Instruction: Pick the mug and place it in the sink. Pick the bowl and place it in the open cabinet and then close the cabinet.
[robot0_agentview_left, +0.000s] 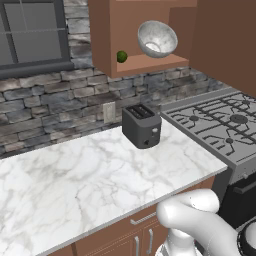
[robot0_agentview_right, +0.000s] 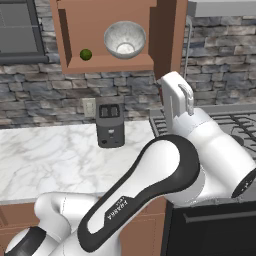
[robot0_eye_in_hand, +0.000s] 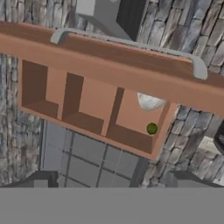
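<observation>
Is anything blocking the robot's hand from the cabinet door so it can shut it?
Nothing visible does. In the hand view the open end effector faces the cabinet door edge-on. The bowl already sits tilted on the shelf.

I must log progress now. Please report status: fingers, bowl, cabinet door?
Fingers open, holding nothing. Bowl tilted on cabinet shelf, beside small green ball. Cabinet door open, handle ahead of hand.
</observation>
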